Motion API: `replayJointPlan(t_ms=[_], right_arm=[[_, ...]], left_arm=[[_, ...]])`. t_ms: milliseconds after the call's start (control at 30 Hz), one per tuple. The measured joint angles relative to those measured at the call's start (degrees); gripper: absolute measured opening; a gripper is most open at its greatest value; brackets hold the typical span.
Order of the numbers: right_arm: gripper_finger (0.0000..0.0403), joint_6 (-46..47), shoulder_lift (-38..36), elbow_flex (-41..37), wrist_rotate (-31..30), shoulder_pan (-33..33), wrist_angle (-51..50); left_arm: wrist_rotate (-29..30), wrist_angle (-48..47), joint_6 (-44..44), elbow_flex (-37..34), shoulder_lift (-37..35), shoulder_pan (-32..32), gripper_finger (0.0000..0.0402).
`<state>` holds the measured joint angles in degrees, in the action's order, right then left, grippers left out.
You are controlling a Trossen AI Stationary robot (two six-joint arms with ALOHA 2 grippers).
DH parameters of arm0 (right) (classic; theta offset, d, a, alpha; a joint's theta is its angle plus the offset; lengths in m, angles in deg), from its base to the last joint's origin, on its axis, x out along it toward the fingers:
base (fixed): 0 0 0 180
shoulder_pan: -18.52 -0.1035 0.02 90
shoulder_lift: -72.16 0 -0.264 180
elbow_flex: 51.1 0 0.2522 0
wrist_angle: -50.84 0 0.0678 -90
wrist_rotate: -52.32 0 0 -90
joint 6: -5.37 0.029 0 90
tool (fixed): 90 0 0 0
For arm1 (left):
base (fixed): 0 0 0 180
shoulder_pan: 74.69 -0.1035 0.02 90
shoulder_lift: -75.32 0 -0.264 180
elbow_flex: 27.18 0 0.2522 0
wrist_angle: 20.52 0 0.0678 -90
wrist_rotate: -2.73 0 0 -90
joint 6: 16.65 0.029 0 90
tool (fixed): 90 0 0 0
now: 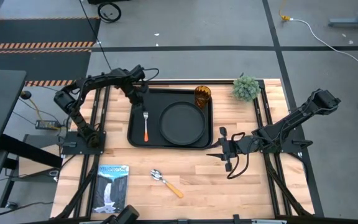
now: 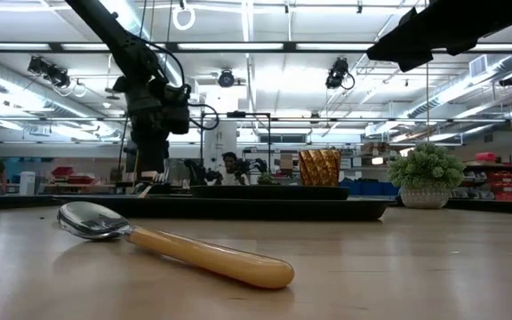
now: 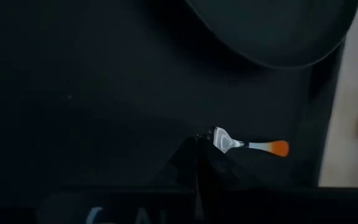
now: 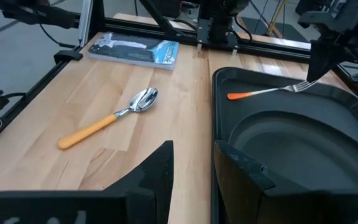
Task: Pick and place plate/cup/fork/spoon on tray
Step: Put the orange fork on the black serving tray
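On the tray (image 1: pixel 169 142), the fork (image 1: pixel 146 125) is left of the plate (image 1: pixel 182 122), with the cup (image 1: pixel 203 95) at the tray's far right corner. The left gripper (image 1: pixel 143 98) sits over the fork's tines, its fingers looking closed on them, holding the fork. The right gripper (image 1: pixel 224 149), fingers apart, waits off the tray's right edge; the spoon (image 1: pixel 166 182) lies on the table (image 1: pixel 247 186).

— Where am I working?
— In a big robotics lab or workshop: long rows of white ceiling strip lights (image 2: pixel 256 46), red storage bins on shelving (image 2: pixel 505 182), grey concrete floor (image 1: pixel 229 25) striped with orange-black hazard tape (image 1: pixel 39 45).
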<state>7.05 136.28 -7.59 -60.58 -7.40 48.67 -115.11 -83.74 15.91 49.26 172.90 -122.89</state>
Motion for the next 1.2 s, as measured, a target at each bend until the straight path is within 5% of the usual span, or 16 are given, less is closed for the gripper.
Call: replayJointPlan(t_ms=[367,1200], right_arm=[[0.0123,0.21,0.00,0.01,0.00,0.00,0.00],[0.0123,-0.12,0.00,0.01,0.03,0.00,0.00]], left_arm=[[7.15,1.10,4.58,0.00,0.00,1.81,0.0004],[10.08,1.70,4.55,-0.02,0.00,2.54,0.0034]])
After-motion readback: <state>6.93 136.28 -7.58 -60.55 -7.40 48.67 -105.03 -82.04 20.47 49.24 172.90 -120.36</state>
